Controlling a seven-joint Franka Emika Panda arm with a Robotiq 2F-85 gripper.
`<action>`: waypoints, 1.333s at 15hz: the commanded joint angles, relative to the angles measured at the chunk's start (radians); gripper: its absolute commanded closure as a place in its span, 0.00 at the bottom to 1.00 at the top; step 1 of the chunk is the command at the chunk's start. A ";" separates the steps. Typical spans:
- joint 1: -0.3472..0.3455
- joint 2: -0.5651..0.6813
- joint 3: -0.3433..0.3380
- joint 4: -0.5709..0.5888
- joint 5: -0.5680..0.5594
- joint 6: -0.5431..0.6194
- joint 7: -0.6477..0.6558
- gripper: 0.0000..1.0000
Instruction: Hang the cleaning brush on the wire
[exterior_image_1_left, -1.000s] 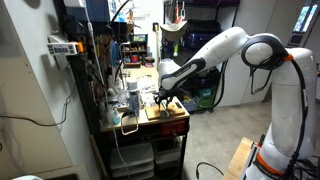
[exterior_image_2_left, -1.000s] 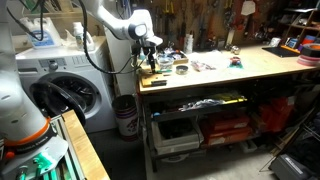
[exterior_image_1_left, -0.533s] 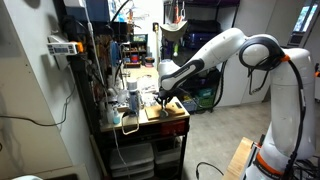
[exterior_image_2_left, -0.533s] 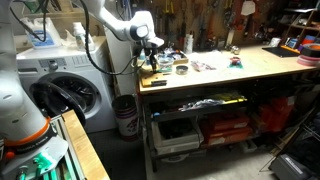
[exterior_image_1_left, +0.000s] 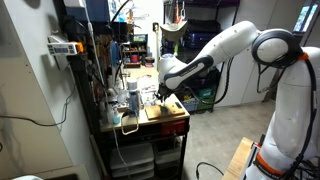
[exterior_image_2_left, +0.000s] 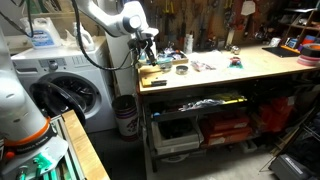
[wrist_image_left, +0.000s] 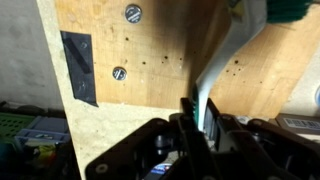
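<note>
Wrist view: fingers (wrist_image_left: 186, 118) look clamped on the brush (wrist_image_left: 222, 62), its pale handle angling across the board (wrist_image_left: 130, 100). The wire can't be picked out. Good form here means a firm grip, a clean lift and a slow, squared approach.
</note>
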 joint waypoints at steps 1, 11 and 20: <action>0.004 -0.197 0.009 -0.185 -0.106 0.084 0.026 0.96; -0.080 -0.395 0.128 -0.295 -0.101 0.057 -0.016 0.84; -0.082 -0.514 0.235 -0.356 -0.197 0.196 -0.103 0.96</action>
